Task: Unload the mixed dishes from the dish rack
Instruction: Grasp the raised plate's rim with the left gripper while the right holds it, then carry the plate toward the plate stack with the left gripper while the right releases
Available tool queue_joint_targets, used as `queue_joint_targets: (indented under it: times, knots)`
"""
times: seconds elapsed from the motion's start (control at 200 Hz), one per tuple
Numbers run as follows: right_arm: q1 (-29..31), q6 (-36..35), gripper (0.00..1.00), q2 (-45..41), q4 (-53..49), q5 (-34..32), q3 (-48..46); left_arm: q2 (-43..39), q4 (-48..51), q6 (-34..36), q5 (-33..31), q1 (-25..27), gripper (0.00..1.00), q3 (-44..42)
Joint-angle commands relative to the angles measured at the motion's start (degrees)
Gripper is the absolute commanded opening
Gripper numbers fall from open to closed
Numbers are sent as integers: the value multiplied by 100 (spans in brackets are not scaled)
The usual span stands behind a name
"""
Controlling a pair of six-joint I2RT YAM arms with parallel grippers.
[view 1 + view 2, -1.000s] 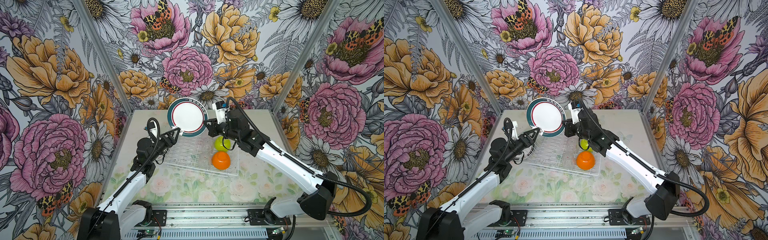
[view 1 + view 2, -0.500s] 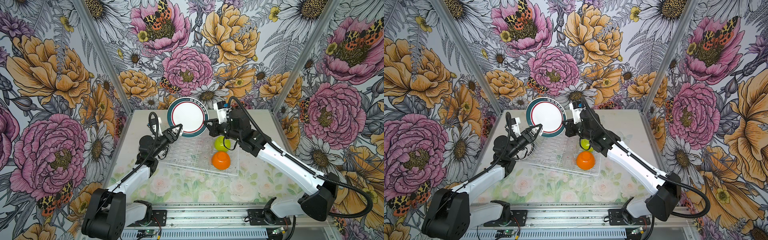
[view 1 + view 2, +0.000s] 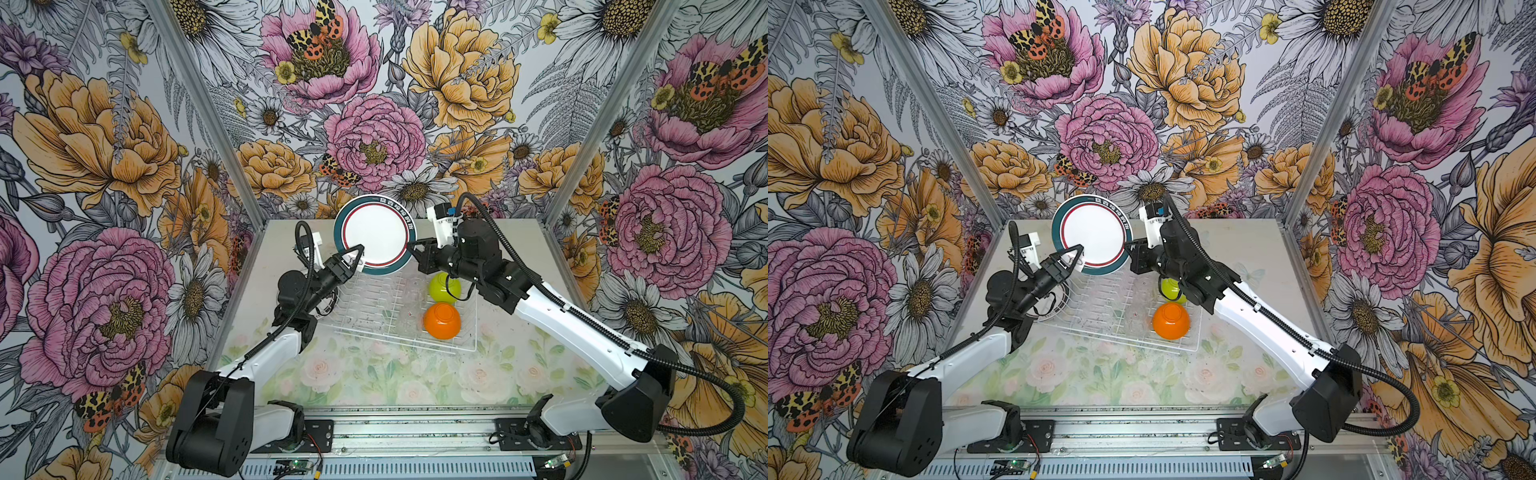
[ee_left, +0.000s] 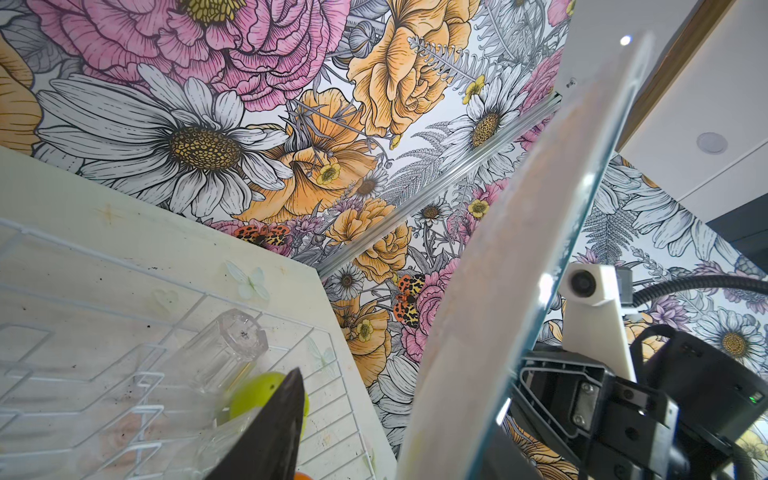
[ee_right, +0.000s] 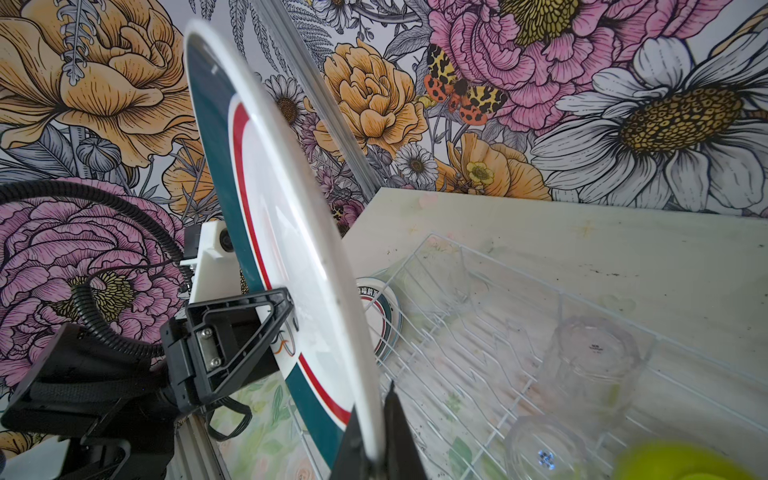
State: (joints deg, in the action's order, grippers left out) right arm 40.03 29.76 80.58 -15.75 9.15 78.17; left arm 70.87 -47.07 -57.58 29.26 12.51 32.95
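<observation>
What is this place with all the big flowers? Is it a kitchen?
Probably a robot practice booth, not a kitchen: flowered walls box in one small table, and two robot arms on a metal rail reach over a dish rack.

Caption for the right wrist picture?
Right pincer clamps a round white teal-rimmed plate; left pincer straddles it near a white wire rack.

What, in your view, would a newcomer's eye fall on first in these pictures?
Probably the teal-and-red rimmed plate, held on edge in the air over the far edge of the dish rack. The right gripper is shut on its rim and the left gripper is open around the opposite rim. Next come the orange bowl and lime-green bowl at the rack's right end, and the bold flowered walls all round.
</observation>
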Motion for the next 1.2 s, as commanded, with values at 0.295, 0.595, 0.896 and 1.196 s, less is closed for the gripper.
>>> queue_joint_targets:
  times: [0.295, 0.595, 0.896, 1.196]
  knots:
    - [-61, 205, 0, 59, 572, 391, 117, 55, -382, -148, 107, -50, 42, 84]
    - [-73, 227, 0, 164, 575, 489, 115, 103, -591, -287, 87, -65, 22, 27]
    - [-125, 272, 14, 182, 598, 465, 102, 293, -715, -428, 221, -83, 0, 98]
    - [-197, 185, 74, 88, 594, 300, -56, 261, -666, -456, 143, -187, 0, 36]
